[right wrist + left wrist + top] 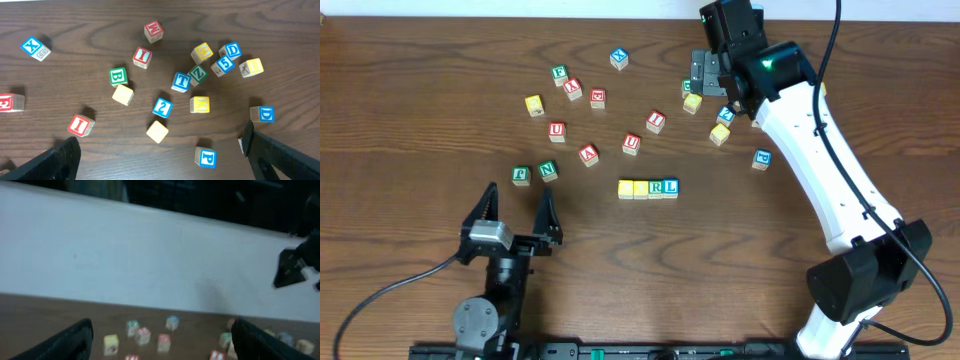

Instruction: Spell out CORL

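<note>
In the overhead view four cubes stand in a tight row at mid-table. From left to right they are two yellow-topped cubes point(626, 187) point(641, 188), a white cube with a green R point(656, 187) and a white cube with a blue L point(671, 186). My left gripper point(517, 212) is open near the front left, apart from the row and holding nothing; in its own view the left gripper point(161, 329) frames only blurred far cubes. Over the cluster at the back right, my right gripper point(706, 72) is open and empty. The right gripper point(160, 150) hovers above loose cubes. Neither wrist view shows the row.
Loose cubes lie behind the row: green F point(522, 176), green N point(549, 171), red A point(588, 155), red U point(632, 144), blue X point(619, 58). Under the right gripper are a blue P cube point(206, 157), a plain cube point(157, 131) and a red I cube point(80, 125).
</note>
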Controlling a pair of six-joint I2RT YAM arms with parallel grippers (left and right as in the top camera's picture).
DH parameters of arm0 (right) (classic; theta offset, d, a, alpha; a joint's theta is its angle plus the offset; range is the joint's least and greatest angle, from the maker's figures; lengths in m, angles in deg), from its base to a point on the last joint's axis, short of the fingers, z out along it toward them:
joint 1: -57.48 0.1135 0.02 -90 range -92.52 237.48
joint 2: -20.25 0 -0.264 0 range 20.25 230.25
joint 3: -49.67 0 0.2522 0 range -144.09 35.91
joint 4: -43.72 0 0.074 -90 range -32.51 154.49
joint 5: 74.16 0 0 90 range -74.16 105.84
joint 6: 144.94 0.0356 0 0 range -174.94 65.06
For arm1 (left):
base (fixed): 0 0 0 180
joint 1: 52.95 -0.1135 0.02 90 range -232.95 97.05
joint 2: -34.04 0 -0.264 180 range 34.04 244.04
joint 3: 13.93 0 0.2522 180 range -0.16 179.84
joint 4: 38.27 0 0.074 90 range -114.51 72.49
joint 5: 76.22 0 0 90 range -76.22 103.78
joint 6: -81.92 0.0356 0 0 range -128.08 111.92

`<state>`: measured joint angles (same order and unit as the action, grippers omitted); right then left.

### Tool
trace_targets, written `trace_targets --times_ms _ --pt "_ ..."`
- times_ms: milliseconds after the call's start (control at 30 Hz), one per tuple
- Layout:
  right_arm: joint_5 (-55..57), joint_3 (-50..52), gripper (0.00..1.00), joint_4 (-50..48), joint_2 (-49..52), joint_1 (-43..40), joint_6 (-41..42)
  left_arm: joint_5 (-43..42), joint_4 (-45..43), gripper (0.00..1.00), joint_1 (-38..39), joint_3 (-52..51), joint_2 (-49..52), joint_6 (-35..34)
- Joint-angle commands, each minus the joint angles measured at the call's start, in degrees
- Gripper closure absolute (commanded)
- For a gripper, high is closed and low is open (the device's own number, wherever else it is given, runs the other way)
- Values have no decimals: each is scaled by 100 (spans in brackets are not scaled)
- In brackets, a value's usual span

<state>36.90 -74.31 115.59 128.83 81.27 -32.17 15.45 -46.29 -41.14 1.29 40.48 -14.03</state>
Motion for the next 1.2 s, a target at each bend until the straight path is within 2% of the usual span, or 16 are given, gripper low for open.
trace_targets --times_ms 0,233,1167 --pt "87 -66 1 0 -133 -13 -11 -323 610 13 -280 -120 -466 11" --pt "87 -66 1 0 -133 -13 -11 -1338 2468 13 -994 -120 -638 11" --pt "111 -66 1 52 -133 -15 -13 -1344 2496 13 -1088 -118 -621 13"
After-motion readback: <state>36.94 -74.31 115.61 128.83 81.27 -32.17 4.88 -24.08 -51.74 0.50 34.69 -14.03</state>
